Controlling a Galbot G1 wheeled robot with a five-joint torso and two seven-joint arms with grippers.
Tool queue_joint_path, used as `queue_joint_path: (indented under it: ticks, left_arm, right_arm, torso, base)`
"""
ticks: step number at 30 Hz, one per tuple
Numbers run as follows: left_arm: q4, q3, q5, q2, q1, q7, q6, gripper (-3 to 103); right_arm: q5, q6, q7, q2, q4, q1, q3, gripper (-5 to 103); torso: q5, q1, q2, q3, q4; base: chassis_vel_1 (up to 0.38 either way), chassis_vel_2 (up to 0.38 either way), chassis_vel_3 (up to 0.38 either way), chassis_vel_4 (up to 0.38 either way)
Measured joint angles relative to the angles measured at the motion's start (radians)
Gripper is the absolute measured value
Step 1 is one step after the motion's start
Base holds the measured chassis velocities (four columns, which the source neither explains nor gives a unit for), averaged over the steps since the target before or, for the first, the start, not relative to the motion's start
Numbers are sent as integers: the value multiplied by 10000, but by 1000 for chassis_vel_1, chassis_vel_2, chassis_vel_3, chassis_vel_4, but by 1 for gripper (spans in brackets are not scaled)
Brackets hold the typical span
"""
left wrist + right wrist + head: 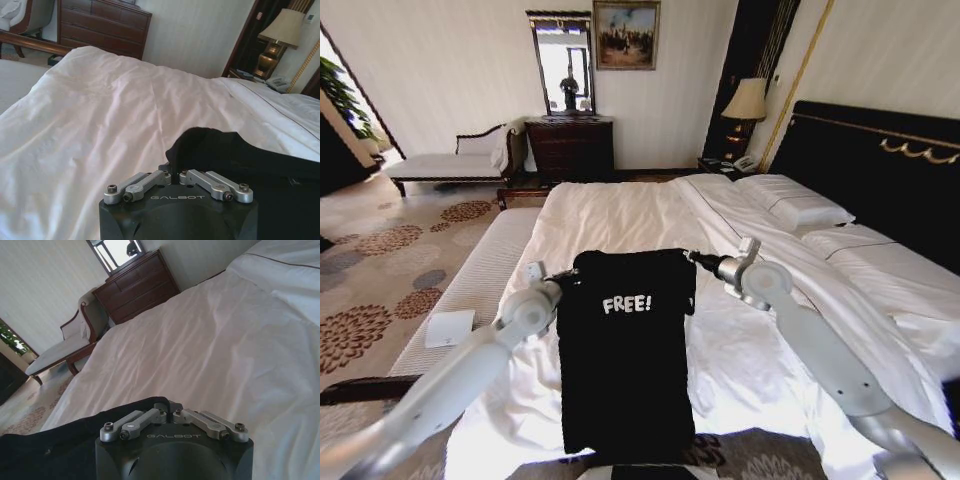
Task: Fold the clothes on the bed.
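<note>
Black T-shirt [625, 360] held up in the air over the white bed [620, 215], hanging flat as a tall narrow panel with the white "FREE!" lettering [626, 304] facing the head camera, near the top edge. Sleeves apparently mostly tucked behind (a short sleeve sticking out a little on the right side). Lower hem down near the foot of the bed, just above the patterned carpet [380, 260].

Left gripper [563, 278] at the shirt's upper left corner, fingers pressed together and pinching the black cloth. Seen from the left wrist camera as well: left gripper [175, 176] with both linkages folded inward, tips meeting on a raised hump of the T-shirt [220, 150], the white bed [100, 110] spread out beyond.

Right gripper [692, 258] at the shirt's upper right corner, level with the left one, likewise closed on the fabric. From the right wrist camera: right gripper [167, 409] with tips together, biting the edge of the T-shirt [55, 450], which trails away to one side; bed [200, 340] beyond.

Both arms reaching forward from either side of the shirt, top edge stretched fairly straight between the two grips.

Beyond the shirt: pillows [798, 205] by the dark headboard [880, 170], a lamp [747, 102] next to the headboard, a dark dresser [570, 148] against the far wall past the bed, a bench [455, 162] beside the dresser.
</note>
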Motion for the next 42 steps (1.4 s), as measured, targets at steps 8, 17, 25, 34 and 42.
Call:
queue_joint_path:
  ticks: [8, 17, 25, 34, 42]
  left_arm:
    - [1665, 276, -10, -134, -1392, 613, 233, 2]
    - [4545, 1313, 610, -1849, -2897, 1486, 139, 2]
    - [6919, 1211, 1886, -3043, -2974, 2219, -462, 2]
    - [9320, 717, 3308, -4705, -3569, 2853, -905, 2]
    - [10505, 323, 4029, -5481, -3802, 3169, -1103, 2]
  right_arm:
    - [-1398, 1024, -845, 793, -1957, 623, -577, 1]
    - [-2767, 1750, -1588, 1713, -4073, 1568, -1353, 1]
    - [-4018, 2297, -1982, 3349, -6461, 2722, -2253, 1]
    - [-4682, 2722, -2376, 4366, -8906, 3721, -2373, 1]
    - [-4911, 2889, -2584, 4520, -9575, 3908, -2151, 1]
  torso:
    - [5, 0, 0, 0, 6]
    - [2, 2, 1, 0, -4]
    - [-2, -1, 1, 1, 14]
    - [4, 0, 1, 0, 0]
    - [3, -1, 1, 0, 0]
  base:
    - [0, 0, 0, 0]
    - [0, 0, 0, 0]
    - [0, 0, 0, 0]
    - [0, 0, 0, 0]
    - [0, 0, 0, 0]
